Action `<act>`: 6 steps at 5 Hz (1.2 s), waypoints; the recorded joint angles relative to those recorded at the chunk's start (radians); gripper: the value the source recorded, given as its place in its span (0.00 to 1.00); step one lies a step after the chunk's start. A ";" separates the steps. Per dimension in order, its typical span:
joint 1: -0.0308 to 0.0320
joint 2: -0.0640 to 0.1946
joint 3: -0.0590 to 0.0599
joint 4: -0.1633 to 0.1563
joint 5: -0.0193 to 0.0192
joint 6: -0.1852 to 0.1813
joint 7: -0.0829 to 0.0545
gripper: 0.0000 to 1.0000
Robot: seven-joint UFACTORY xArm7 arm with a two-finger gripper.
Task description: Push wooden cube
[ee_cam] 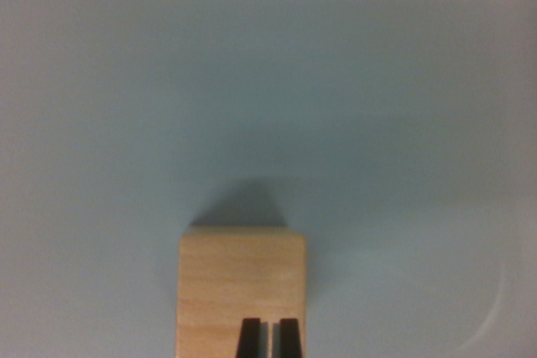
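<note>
**Fingertips nearly together, above the cube**

The wooden cube sits low in the wrist view on a smooth, pale blue-grey surface. The gripper shows two dark tips nearly closed, a thin slit between them, overlapping the cube's top face; contact cannot be confirmed. The cube lies below the tips. Its pale, fine-grained top looks squarish with softly rounded corners.

No text, label, brand, number or sign can be read anywhere in the wrist view.
</note>
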 joint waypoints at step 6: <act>-0.0205 -0.015 -0.016 -0.111 -0.0219 -0.108 -0.004 0.00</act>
